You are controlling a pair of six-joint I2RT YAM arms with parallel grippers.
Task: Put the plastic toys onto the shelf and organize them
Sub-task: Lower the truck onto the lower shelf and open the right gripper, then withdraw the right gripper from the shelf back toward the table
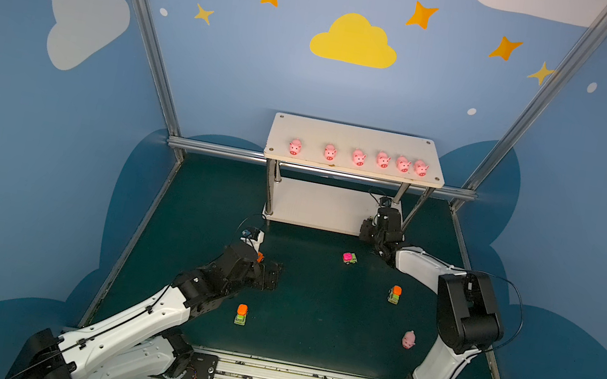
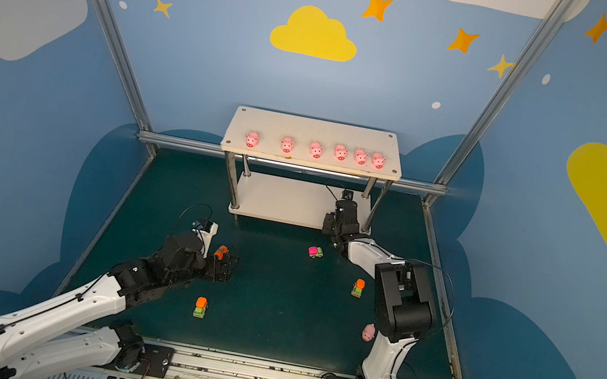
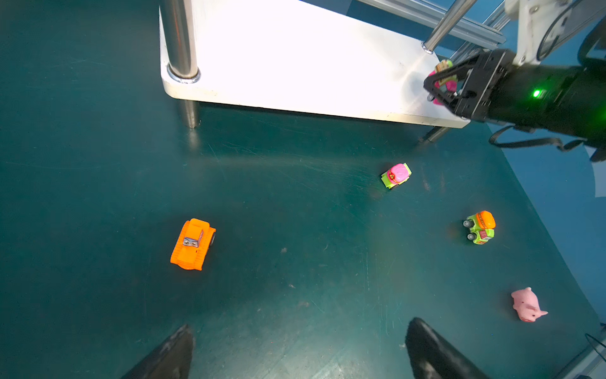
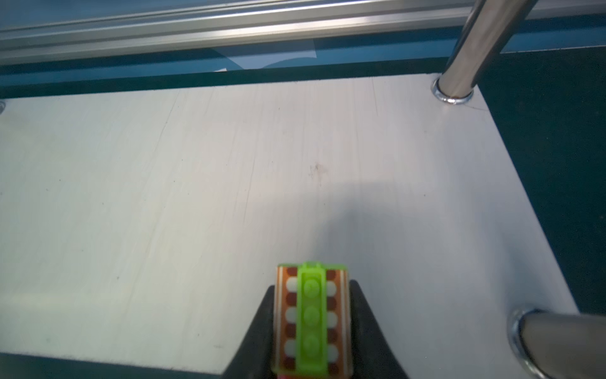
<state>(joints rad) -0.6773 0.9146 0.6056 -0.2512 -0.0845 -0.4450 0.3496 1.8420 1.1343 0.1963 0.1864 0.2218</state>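
Note:
Six pink pigs (image 1: pixel 358 157) stand in a row on the shelf's (image 1: pixel 357 137) top board. My right gripper (image 4: pixel 312 285) is shut on a lime green and magenta toy vehicle (image 4: pixel 311 318), held over the front right corner of the lower board (image 4: pixel 196 180). My left gripper (image 3: pixel 300 325) hangs open above the mat with nothing in it, close beside an orange vehicle (image 3: pixel 193 244). On the mat lie a magenta-topped vehicle (image 1: pixel 349 257), two orange-topped lime vehicles (image 1: pixel 395 294) (image 1: pixel 241 314) and one pig (image 1: pixel 409 339).
Shiny metal posts (image 4: pixel 459 82) stand at the lower board's corners, one close to the right of the held toy. An aluminium frame rail (image 1: pixel 216 149) runs behind the shelf. The right arm's elbow (image 1: pixel 468 308) rises over the mat's right side near the loose pig.

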